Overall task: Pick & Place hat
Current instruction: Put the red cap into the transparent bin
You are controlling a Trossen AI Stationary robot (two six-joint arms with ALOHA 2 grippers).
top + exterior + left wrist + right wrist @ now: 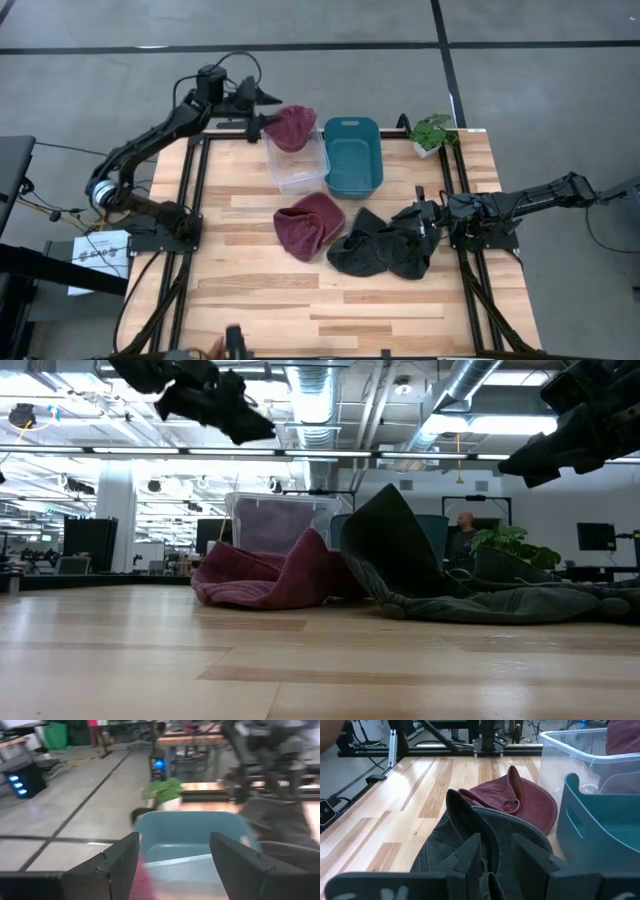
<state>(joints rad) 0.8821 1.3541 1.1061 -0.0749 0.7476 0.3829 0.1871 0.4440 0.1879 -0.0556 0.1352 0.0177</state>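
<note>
- Looking down on a light wooden slatted table [300, 300] from overhead, two dark robot arms are in view, one at each side.
- Hats number four in all: two maroon and two dark grey.
- The first maroon cloth hat [291, 126] hangs over the far rim of a clear plastic bin [297, 172], just beside the left gripper [262, 124]; from overhead I cannot tell whether the fingers touch the hat.
- In the left wrist view, the left gripper's two dark fingers [112, 865] stand wide apart, with a sliver of maroon low between them.
- The second maroon cloth hat [310, 224] lies crumpled on the table, just in front of the clear bin.
- Two dark grey cloth hats [380, 244] lie together to the right of it, touching each other, one brim sticking upward in the low view.
- The right gripper [428, 222] hovers well above the right part of the grey hats. In the right wrist view its fingers [470, 857] stand partly open with a gap between them, clamped on nothing.
- Bins number two: the clear one and a teal plastic bin [353, 155], side by side and touching at the far middle of the table.
- One small green potted plant [433, 133] stands at the far right corner of the table.
- One person [463, 535] shows far off in the room behind the table.
</note>
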